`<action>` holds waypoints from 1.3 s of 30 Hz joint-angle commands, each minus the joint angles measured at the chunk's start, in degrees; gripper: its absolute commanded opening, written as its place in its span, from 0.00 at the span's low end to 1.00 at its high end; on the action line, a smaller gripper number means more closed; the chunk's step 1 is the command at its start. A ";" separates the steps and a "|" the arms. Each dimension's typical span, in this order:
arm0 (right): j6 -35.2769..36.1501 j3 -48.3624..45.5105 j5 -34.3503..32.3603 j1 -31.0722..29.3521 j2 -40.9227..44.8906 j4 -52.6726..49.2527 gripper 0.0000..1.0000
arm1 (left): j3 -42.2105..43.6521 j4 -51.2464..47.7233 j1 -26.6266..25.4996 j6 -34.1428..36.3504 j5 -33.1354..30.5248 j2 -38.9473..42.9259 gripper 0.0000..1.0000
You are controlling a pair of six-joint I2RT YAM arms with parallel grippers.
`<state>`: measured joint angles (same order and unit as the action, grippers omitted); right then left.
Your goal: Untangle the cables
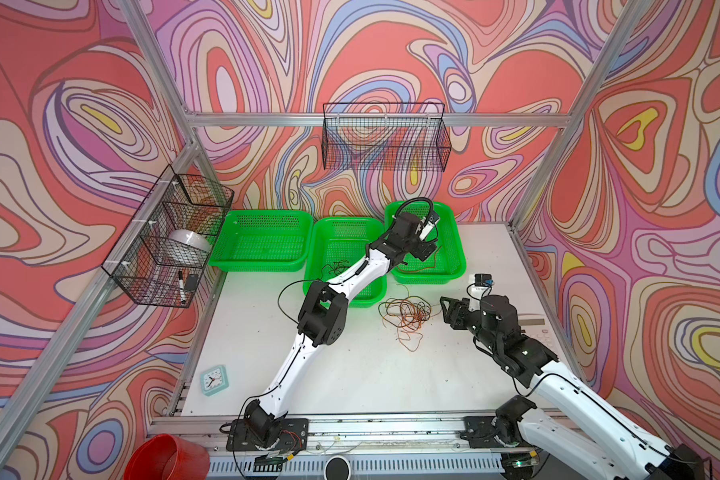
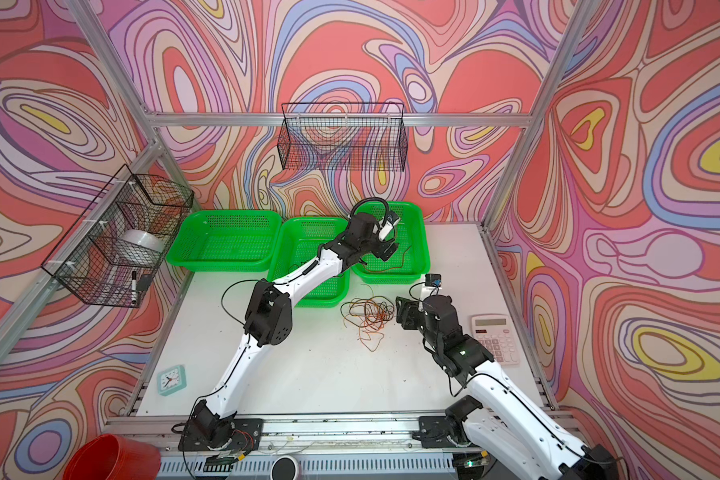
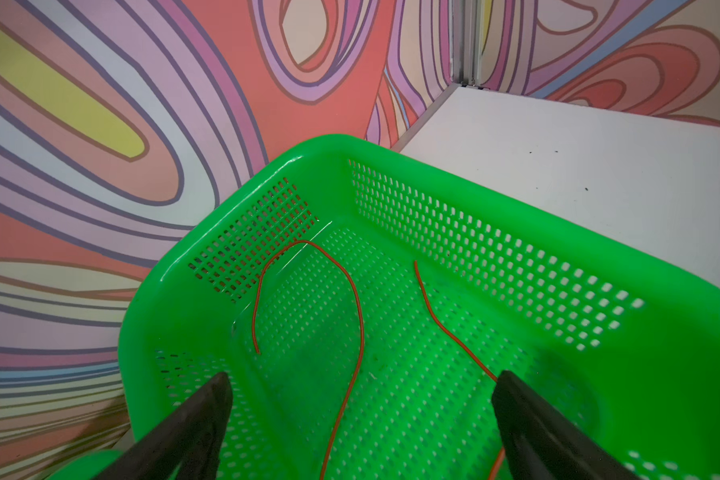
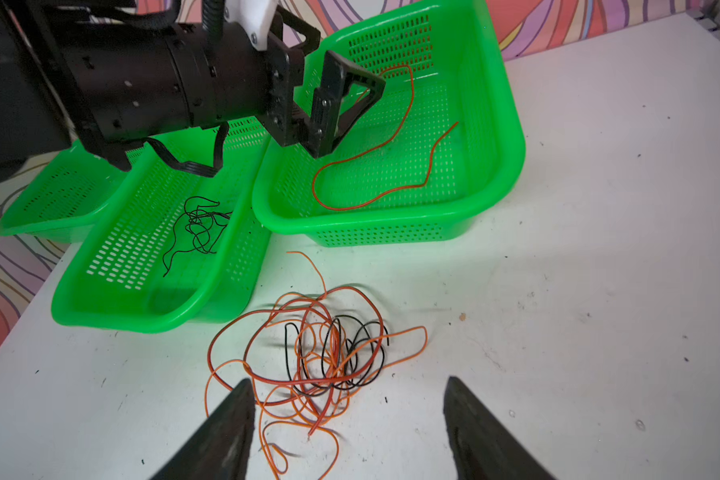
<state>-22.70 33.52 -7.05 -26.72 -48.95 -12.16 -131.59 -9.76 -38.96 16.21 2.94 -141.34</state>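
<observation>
A white table (image 1: 350, 374) fills the cell. Three green baskets stand in a row along its far edge: the left basket (image 1: 267, 212) bare inside, the middle basket (image 1: 346, 221) beside it, and the right basket (image 1: 458, 249) toward the far right corner.

The left gripper (image 3: 362, 374) hangs over the right basket with its fingers spread wide and nothing between them. The right gripper (image 4: 348, 379) is high over the table, just right of the tangle. Its fingers stand well apart and grip nothing, their tips well above the tangle.

The tangle (image 4: 321, 353) of orange, red and black cables lies on the table just in front of the middle and right baskets. A red cable (image 3: 361, 328) lies loose on the floor of the right basket, under the left gripper. A black cable (image 4: 200, 224) sits bunched in the middle basket.

A calculator (image 2: 497, 338) lies at the right edge and a small clock (image 1: 214, 379) near the front left corner.
</observation>
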 commanded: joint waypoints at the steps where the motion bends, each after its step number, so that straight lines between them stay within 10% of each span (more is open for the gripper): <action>1: 3.81 2.07 7.50 -0.55 -4.37 -0.80 0.61 | 8.07 -2.18 0.03 -0.62 1.65 13.17 0.99; 23: 20.62 11.22 11.66 -12.48 -42.41 11.57 0.64 | 74.30 6.64 3.34 0.04 1.35 68.62 0.81; 26: 22.06 11.57 12.95 -12.52 -45.15 12.75 0.53 | 78.36 7.65 3.38 1.18 1.34 71.27 0.81; 29: 24.13 11.56 14.26 -12.55 -43.30 12.04 0.16 | 80.70 7.96 3.36 3.08 3.56 71.96 0.78; 32: 25.09 8.92 15.87 -12.48 -36.18 11.96 0.00 | 83.95 10.72 3.31 6.21 6.67 72.58 0.70; 39: 26.99 9.19 14.64 -12.30 -21.04 0.56 0.00 | 87.80 12.96 3.28 10.22 12.92 70.81 0.62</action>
<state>2.55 42.41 7.33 -39.05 -72.86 -6.07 -44.16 0.05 -35.64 23.51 11.27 -69.78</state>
